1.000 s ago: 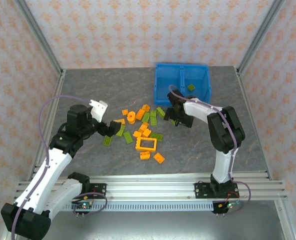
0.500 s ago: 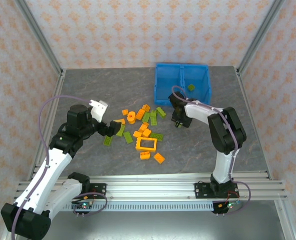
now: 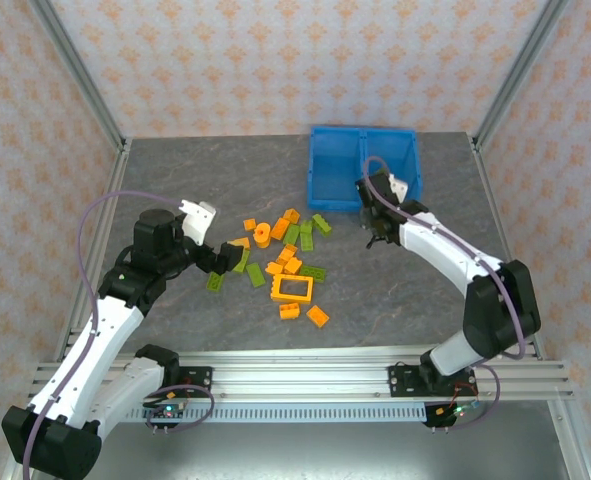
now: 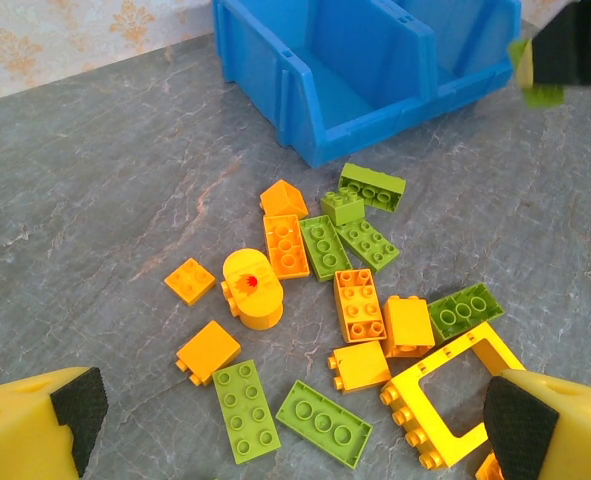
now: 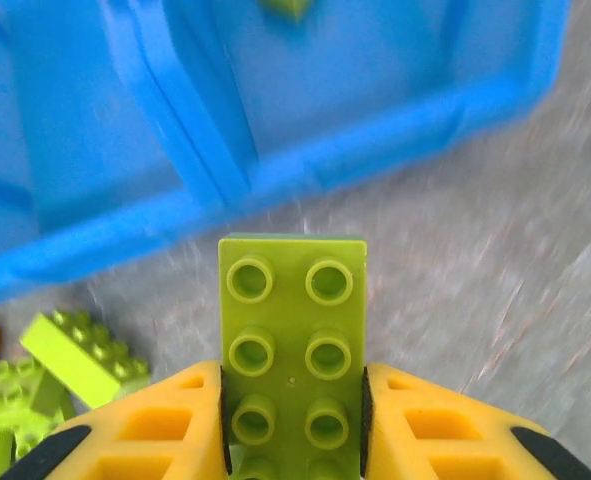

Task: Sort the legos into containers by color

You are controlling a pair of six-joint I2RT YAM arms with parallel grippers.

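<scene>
right gripper (image 5: 293,425) — pinching lime brick (image 5: 293,300), blue bin (image 5: 395,140) just beyond

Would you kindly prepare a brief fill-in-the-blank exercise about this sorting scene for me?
The right claw is shut on a ____ brick.
The left claw stands ____ above the loose bricks.
The blue bin has ____ compartments.
Missing words: green, open, two.

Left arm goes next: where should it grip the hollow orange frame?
Pinch a clear rail of the frame from above, one finger down the hollow and one outside: it lies flat, opening upward, and orange bricks crowd its far rail.
</scene>
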